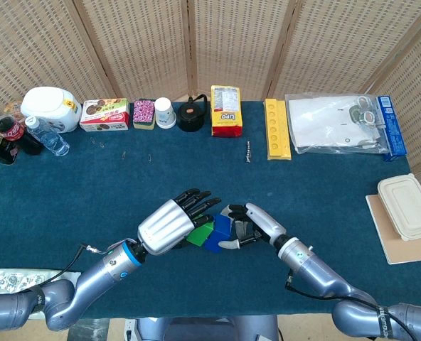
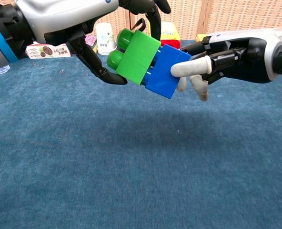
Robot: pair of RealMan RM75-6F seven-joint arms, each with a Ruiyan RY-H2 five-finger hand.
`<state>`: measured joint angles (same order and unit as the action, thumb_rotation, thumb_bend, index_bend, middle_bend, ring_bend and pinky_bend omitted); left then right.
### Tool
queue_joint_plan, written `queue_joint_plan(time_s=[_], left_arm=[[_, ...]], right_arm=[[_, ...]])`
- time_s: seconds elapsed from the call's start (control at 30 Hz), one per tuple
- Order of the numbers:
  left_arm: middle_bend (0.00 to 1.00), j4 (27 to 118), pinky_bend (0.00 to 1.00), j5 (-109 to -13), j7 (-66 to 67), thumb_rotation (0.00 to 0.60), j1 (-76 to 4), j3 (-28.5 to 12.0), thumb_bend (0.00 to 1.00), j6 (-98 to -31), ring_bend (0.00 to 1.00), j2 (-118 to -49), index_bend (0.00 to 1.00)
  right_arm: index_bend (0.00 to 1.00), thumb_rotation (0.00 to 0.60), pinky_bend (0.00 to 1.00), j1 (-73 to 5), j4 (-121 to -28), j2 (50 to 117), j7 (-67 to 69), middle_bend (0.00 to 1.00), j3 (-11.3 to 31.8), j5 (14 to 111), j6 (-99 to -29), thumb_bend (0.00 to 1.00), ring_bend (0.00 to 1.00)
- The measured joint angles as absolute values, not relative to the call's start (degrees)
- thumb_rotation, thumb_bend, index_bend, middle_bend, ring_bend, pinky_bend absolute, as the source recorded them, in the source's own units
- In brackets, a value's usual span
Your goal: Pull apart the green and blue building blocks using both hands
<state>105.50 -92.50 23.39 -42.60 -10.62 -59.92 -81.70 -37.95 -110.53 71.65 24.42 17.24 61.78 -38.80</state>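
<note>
A green block [image 2: 134, 58] and a blue block [image 2: 165, 71] hang above the blue table cloth [image 2: 131, 167], with a narrow gap opening between them. My left hand [image 2: 84, 24] grips the green block from above and below. My right hand [image 2: 217, 57] holds the blue block, thumb across its front face. In the head view the left hand [image 1: 173, 224] covers most of the green block [image 1: 198, 234], and the blue block [image 1: 219, 229] shows beside my right hand [image 1: 257, 224].
Along the far edge stand bottles [image 1: 15, 135], a white jug [image 1: 50, 108], snack boxes [image 1: 104, 114], a paper cup [image 1: 165, 112], a black pot [image 1: 191, 115], a yellow packet [image 1: 225, 110], a yellow tray [image 1: 276, 128] and a plastic bag [image 1: 338, 122]. A lidded container [image 1: 408, 206] sits right.
</note>
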Motion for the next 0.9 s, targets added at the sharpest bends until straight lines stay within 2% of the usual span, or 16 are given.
queue_joint_plan(time_s=[0.43,0.67,0.9], left_arm=[[0.18,104.93,0.22,-94.17,19.49,0.600,-41.34,-9.02,0.23,-63.74,0.14,-78.74,0.55],[0.18,105.67,0.22,-96.54,17.18,0.600,-37.86,-6.53,0.23,-68.08,0.14,-72.51,0.55],[0.18,104.41,0.22,-97.94,13.35,0.600,-32.80,-2.51,0.23,-72.04,0.14,-65.02,0.55]], right_arm=[[0.60,0.442,0.60,-38.88,-108.23,71.69,25.05,0.57,16.53,60.63,-38.14,0.22,0.70],[0.60,0.445,0.60,-39.94,-105.89,71.59,21.78,0.57,15.34,58.85,-38.13,0.22,0.70],[0.60,0.443,0.58,-41.42,-101.80,74.43,13.88,0.57,12.80,57.14,-40.69,0.22,0.68]])
